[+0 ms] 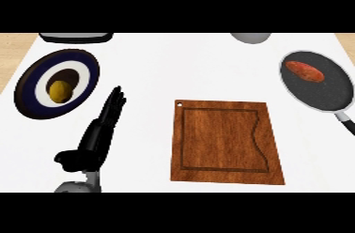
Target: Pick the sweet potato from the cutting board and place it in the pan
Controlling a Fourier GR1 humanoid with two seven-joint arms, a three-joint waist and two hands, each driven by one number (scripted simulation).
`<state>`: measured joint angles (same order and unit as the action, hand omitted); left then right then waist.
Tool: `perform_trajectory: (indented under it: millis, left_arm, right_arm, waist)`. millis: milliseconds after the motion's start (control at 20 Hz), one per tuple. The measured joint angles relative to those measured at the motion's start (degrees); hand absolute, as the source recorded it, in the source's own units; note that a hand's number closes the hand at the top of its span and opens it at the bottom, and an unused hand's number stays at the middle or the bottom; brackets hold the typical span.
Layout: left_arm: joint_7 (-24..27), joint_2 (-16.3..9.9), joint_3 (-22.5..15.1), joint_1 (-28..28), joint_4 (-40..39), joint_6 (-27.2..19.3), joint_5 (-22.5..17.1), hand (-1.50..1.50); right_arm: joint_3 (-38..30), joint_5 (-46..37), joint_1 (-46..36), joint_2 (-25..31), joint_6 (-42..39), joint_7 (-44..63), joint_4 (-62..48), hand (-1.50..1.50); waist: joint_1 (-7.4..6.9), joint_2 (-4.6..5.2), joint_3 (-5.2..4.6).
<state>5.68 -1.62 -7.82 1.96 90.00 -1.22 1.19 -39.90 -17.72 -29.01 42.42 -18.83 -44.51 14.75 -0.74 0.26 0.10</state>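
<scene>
We note a white worktop (173,67) with a wooden cutting board (225,142) lying flat at its centre, nothing resting on it. To the left stands a round plate (27,86) with a dark blue rim and white inner ring, holding a yellow item (60,90) whose kind we cannot tell. At the far edge we see part of a dark tray-like object (75,37) and part of a grey rounded vessel (251,37).

The sweet potato (305,71) lies inside the dark pan (326,93) at the upper right, the pan's handle (344,120) pointing toward the near right.

The left hand (97,138) shows between plate and board, fingers straight, holding nothing. It is well apart from the sweet potato, with the board between them. The right hand does not show.
</scene>
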Motion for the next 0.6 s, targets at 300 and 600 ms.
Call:
perform_trajectory:
  millis: [300, 600]
  left_arm:
    - [0.1, 0.4, -0.8, -0.1, 0.2, -0.6, 0.4, 0.0]
    - [0.0, 0.0, 0.3, -0.4, 0.4, 0.6, -0.7, 0.0]
  right_arm:
    - [2.0, 0.5, 0.3, 1.1, 1.2, -0.3, -0.4, -1.5]
    - [3.8, 0.8, 1.0, 1.2, 3.6, -1.7, 0.6, -1.5]
  waist:
    - [-0.08, 0.02, 0.01]
    - [-0.01, 0.0, 0.02]
